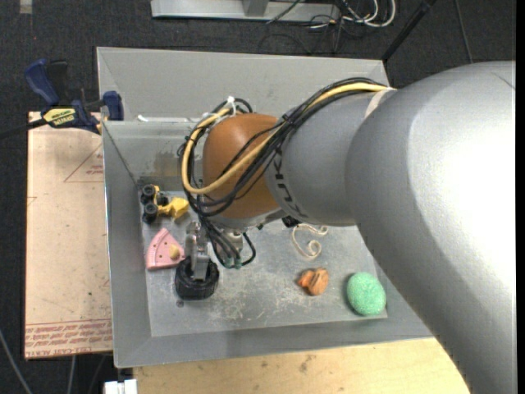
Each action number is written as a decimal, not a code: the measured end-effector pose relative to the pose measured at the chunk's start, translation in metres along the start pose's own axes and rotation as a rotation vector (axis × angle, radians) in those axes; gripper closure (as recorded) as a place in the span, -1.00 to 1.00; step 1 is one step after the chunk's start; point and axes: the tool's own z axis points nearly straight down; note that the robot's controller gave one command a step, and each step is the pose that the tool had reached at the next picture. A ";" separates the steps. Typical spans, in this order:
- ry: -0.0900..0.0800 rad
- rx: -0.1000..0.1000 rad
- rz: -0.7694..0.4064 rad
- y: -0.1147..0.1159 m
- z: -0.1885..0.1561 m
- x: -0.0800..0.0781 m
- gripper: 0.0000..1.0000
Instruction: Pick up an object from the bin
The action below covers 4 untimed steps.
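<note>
My gripper [199, 259] reaches down under the orange wrist cover at the bin's front left. Its tip sits right on top of a black round ring-shaped thing [197, 285] that rests on the bin floor. Just to the left lies a pink wedge-shaped piece [162, 249] with a small yellow spot on its right edge. Further back on the left is a yellow and black toy [161, 205].
An orange-brown lump [312, 281], a green egg-shaped ball [365, 294] and a white wire loop [307, 241] lie on the right of the bin floor. The arm covers the bin's back right. The left bin wall is close to the pink wedge.
</note>
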 end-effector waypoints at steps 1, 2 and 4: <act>0.004 0.004 0.001 -0.002 0.004 0.002 -1.00; 0.004 0.003 0.001 -0.002 0.005 0.002 -1.00; 0.009 0.005 -0.140 -0.022 0.004 0.073 1.00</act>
